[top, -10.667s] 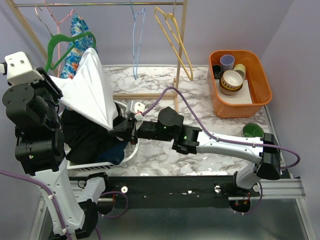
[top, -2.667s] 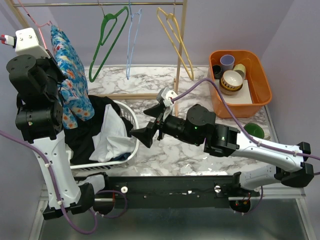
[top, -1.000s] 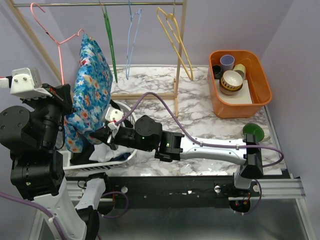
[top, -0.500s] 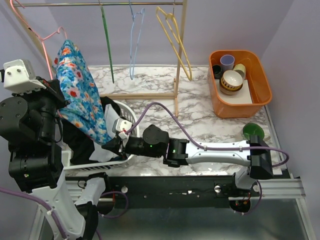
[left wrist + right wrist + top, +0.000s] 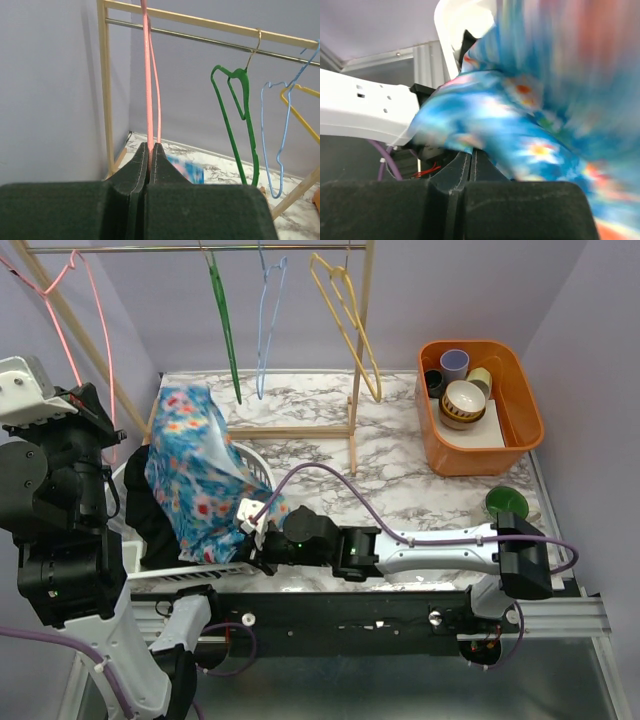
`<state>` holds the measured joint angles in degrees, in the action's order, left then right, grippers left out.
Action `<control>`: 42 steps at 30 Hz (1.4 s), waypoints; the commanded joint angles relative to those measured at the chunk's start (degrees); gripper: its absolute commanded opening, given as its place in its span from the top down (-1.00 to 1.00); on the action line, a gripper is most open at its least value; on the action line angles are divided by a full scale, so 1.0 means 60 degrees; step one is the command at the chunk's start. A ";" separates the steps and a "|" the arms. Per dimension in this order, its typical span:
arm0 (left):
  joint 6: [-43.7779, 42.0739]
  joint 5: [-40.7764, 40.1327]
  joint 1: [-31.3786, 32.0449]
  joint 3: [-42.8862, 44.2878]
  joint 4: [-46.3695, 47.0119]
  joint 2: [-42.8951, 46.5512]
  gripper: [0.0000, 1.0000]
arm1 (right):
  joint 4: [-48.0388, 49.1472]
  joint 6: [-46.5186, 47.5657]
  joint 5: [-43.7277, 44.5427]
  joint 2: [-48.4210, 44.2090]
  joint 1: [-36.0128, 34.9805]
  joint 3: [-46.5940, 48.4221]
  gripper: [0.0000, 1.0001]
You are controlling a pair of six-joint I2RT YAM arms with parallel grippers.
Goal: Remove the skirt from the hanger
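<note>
The skirt (image 5: 200, 475) looks free of the pink hanger (image 5: 148, 75), so the job seems almost done. It lies draped over the white basket (image 5: 262, 470), on top of a black cloth (image 5: 155, 520).

The right claw (image 5: 252, 532) is squeezed shut on the skirt's low edge. The left claw (image 5: 150, 150) is squeezed shut on the pink hanger and holds it up high, close to the wooden post (image 5: 103, 75).

Here is what could go wrong. The skirt is thin and slippery, so the edge could slide out of the pinch. If the right claw pulls more, the whole skirt could slip off the basket and onto the table. The claw is also close to the basket rim and could bump it. The hanger is just a skinny wire, so it could twist in the left claw, or swing and knock the post.

The skirt is soft, floppy cloth, bright blue with red and white flowers, all folds and bumps. The hanger is hard, smooth and very thin, bent into loops. The basket is stiff white plastic with a rounded rim. The right wrist view is too blurry to show more.
</note>
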<state>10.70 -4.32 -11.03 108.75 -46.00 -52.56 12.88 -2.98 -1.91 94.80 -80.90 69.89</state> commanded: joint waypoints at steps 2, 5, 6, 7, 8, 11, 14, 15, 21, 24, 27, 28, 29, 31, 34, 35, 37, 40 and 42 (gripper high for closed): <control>-0.0069 -0.0101 0.0007 0.0245 0.0708 0.0028 1.00 | -0.1368 0.0276 0.1109 -0.0288 -0.0051 0.0859 0.99; -0.0099 -0.0217 0.0021 0.0259 0.0825 0.0087 1.00 | -0.1678 0.0395 0.0964 -0.0390 -0.0037 0.1125 0.99; -0.0142 -0.0233 0.0021 0.0288 0.0811 0.0087 1.00 | -0.1693 0.0699 0.0905 -0.0405 -0.0051 0.1358 0.99; -0.0143 -0.0276 0.0021 0.0303 0.0811 0.0058 1.00 | -0.1722 0.0789 0.0832 -0.0347 -0.0051 0.1490 0.99; -0.0143 -0.0291 0.0021 0.0361 0.0811 0.0058 1.00 | -0.1737 0.1008 0.0773 -0.0274 -0.0051 0.1651 0.99; -0.0040 -0.0335 0.0021 0.0536 0.0869 0.0058 1.00 | -0.1534 0.1549 0.0174 0.0209 -0.0051 0.2500 0.99; 0.0062 -0.0204 0.0021 0.1106 0.0723 -0.0074 1.00 | -0.1183 0.1990 -0.0866 0.1011 -0.0051 0.3292 0.99; 0.0077 -0.0131 0.0021 0.1225 0.0694 -0.0103 1.00 | -0.1007 0.2035 -0.0984 0.1204 -0.0051 0.3395 0.99; 0.0077 0.0280 0.0021 0.1446 0.0621 -0.0015 1.00 | 0.0005 0.1466 -0.2755 0.1807 -0.0051 0.3455 0.99; 0.0209 0.0250 0.0021 0.1518 0.0431 0.0087 1.00 | 0.0327 0.1492 -0.3050 0.1705 -0.0051 0.3177 0.99; 0.0238 0.0470 0.0007 0.1854 0.0240 0.0160 1.00 | 0.0635 0.1844 -0.3576 0.1485 -0.0051 0.2695 0.99; 0.0253 0.0470 0.0021 0.1899 0.0269 0.0204 1.00 | 0.0636 0.1816 -0.3853 0.1368 -0.0051 0.2678 0.99; 0.0253 0.0456 0.0021 0.1914 0.0269 0.0233 1.00 | 0.0621 0.1787 -0.4001 0.1266 -0.0051 0.2664 0.99; 0.0268 0.0441 0.0021 0.1812 0.0342 0.0365 1.00 | 0.0607 0.1640 -0.4512 0.1032 -0.0051 0.2605 0.99; 0.0151 0.0616 0.0021 0.1724 0.0283 0.0453 1.00 | 0.0256 0.1450 -0.5608 0.0519 -0.0051 0.2808 0.99; 0.0020 0.0646 0.0021 0.1651 0.0298 0.0512 1.00 | -0.0064 0.1377 -0.5875 0.0387 -0.0051 0.2941 0.99; -0.0025 0.0486 0.0021 0.1461 0.0269 0.0614 1.00 | -0.0301 0.1201 -0.6561 0.0313 -0.0066 0.3306 0.99; -0.0098 0.0295 0.0021 0.1270 0.0298 0.0717 1.00 | -0.0448 0.0908 -0.7121 0.0196 -0.0080 0.3586 0.99; -0.0128 0.0309 0.0021 0.1153 0.0284 0.0732 1.00 | -0.0404 0.0733 -0.7503 0.0152 -0.0081 0.3762 0.99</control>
<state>11.25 -2.33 -11.03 117.10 -44.31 -48.93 10.68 4.49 -37.23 97.95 -80.95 88.99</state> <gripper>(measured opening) 0.015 0.014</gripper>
